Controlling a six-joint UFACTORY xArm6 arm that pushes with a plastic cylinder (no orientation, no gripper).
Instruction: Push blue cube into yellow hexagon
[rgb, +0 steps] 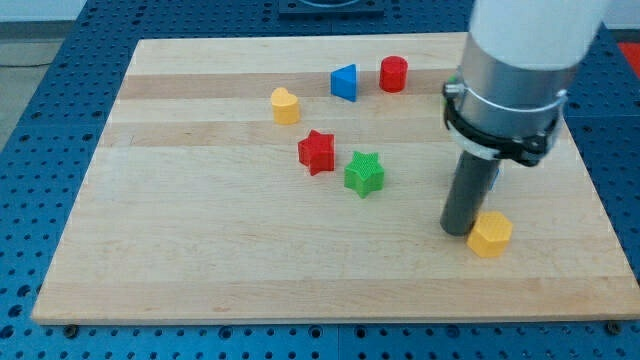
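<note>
The yellow hexagon (490, 234) lies on the wooden board (200, 260) at the lower right. My tip (457, 230) rests on the board just left of the hexagon, touching it or nearly so. A small dark blue sliver (496, 178) shows behind the rod's right edge, above the hexagon. It may be the blue cube, mostly hidden by the rod. No other blue cube is in view.
A blue triangle (344, 82) and a red cylinder (393, 74) lie near the board's top. A yellow heart (285, 105) is at upper left of centre. A red star (316, 152) and a green star (364, 173) sit mid-board, left of my tip.
</note>
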